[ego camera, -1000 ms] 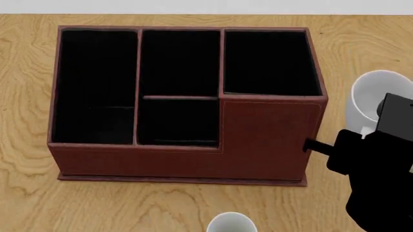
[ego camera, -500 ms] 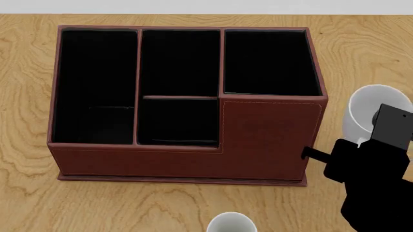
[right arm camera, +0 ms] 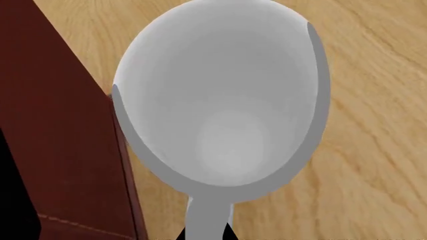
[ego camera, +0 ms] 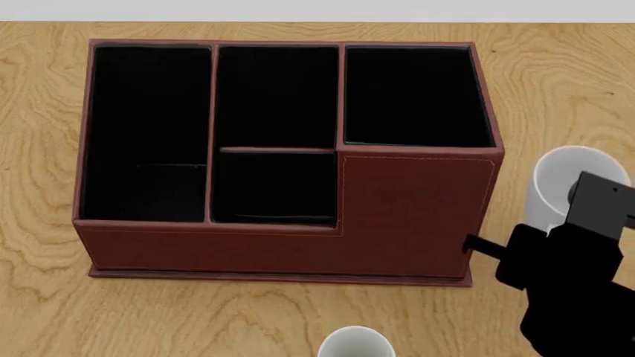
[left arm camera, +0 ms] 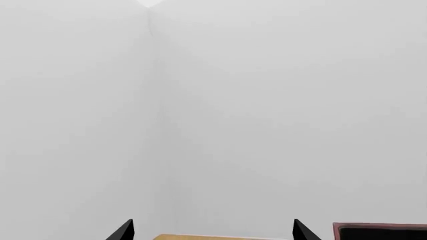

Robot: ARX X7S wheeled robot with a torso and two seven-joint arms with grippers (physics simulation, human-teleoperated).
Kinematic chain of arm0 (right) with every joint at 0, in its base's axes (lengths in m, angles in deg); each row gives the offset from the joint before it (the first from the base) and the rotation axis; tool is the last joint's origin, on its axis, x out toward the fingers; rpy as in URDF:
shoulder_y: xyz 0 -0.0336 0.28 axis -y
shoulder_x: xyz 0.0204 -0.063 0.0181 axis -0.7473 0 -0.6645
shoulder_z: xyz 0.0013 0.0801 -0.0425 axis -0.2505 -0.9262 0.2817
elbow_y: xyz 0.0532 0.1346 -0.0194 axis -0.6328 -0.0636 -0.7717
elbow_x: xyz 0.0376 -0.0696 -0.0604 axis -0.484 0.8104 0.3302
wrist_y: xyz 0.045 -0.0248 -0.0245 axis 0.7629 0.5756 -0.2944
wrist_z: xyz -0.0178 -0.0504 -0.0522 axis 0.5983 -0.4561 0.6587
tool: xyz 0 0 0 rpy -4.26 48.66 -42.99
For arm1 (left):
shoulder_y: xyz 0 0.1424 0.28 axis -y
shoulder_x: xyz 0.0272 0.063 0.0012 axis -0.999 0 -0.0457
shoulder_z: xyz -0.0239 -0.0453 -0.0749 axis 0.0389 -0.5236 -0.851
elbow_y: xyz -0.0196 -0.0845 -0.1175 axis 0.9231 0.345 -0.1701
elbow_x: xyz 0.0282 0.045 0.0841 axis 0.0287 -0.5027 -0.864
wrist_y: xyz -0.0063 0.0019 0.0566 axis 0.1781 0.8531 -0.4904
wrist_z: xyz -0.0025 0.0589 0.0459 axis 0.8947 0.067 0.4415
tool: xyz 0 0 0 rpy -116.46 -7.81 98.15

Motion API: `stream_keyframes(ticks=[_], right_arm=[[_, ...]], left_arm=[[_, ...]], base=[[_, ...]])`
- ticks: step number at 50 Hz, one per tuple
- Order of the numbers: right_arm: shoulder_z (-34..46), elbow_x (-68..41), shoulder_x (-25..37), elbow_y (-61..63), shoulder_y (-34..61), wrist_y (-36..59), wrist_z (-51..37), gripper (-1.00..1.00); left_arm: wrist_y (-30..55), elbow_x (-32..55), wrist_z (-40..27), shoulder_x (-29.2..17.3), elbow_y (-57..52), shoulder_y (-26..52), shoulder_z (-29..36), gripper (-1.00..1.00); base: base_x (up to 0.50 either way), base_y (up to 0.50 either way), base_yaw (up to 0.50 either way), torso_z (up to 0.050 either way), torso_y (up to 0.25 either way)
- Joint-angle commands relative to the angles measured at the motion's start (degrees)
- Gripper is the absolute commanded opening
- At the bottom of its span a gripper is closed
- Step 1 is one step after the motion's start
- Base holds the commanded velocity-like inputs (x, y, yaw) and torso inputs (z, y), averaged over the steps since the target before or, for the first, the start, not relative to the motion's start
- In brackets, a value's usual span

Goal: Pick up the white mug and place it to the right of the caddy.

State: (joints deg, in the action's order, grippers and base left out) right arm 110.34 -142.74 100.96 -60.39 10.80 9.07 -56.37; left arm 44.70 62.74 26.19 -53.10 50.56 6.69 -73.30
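The right gripper is holding the white mug. In the right wrist view the handle of the white mug points toward the camera. The mug is held in the air just beside the right wall of the caddy. The left gripper has its fingers wide apart, holding nothing. The table is light wood with visible grain, the wall is plain white. No writing can be read.
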Motion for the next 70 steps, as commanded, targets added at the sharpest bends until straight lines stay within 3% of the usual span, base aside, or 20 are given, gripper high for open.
stream_keyframes(ticks=[1, 70], right_arm=[[0.22, 2.63, -0.76, -2.52, 0.71, -0.33, 2.19, -1.0], [2.42, 6.17, -5.09, -14.68, 1.7, -4.15, 9.66, -1.0]], left_arm=[[-0.12, 0.1, -0.16, -0.06, 0.14, -0.01, 0.15, 1.0], [-0.13, 0.29, -1.14, -0.62, 0.55, -0.15, 1.25, 1.0]], base=[[0.0, 0.0, 0.0, 0.015, 0.0], [0.0, 0.0, 0.0, 0.0, 0.0]])
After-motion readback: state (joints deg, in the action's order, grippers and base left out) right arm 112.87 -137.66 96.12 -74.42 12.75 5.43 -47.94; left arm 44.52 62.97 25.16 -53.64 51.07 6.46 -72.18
